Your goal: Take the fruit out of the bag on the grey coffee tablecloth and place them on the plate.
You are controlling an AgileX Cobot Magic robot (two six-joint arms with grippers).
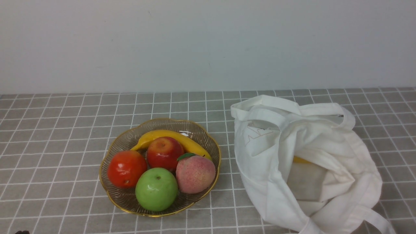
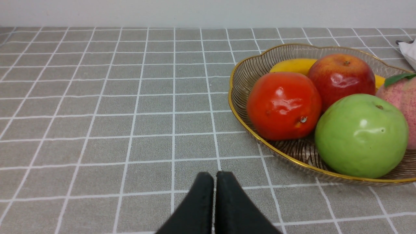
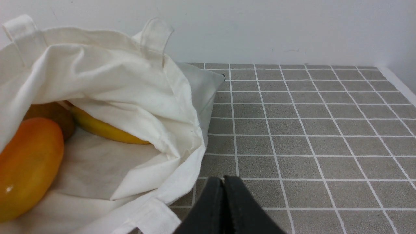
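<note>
The glossy red-orange fruit (image 1: 126, 168) lies in the gold-rimmed glass plate (image 1: 162, 124), at its left; it also shows in the left wrist view (image 2: 283, 105). The white cloth bag (image 1: 279, 156) lies open to the right of the plate on the grey grid tablecloth (image 1: 58, 136). In the right wrist view the bag (image 3: 130, 84) holds an orange mango (image 3: 29, 162), a yellow banana (image 3: 104, 130) and a brown fruit (image 3: 52, 113). My left gripper (image 2: 214, 175) is shut and empty, over the cloth left of the plate (image 2: 247, 123). My right gripper (image 3: 223, 180) is shut and empty beside the bag's mouth.
The plate also holds a banana (image 1: 169, 136), a dark red apple (image 1: 165, 152), a green apple (image 1: 156, 189) and a pink peach (image 1: 195, 174). A pale wall (image 1: 208, 45) stands behind the table. The bag's strap (image 1: 373, 217) trails toward the front right.
</note>
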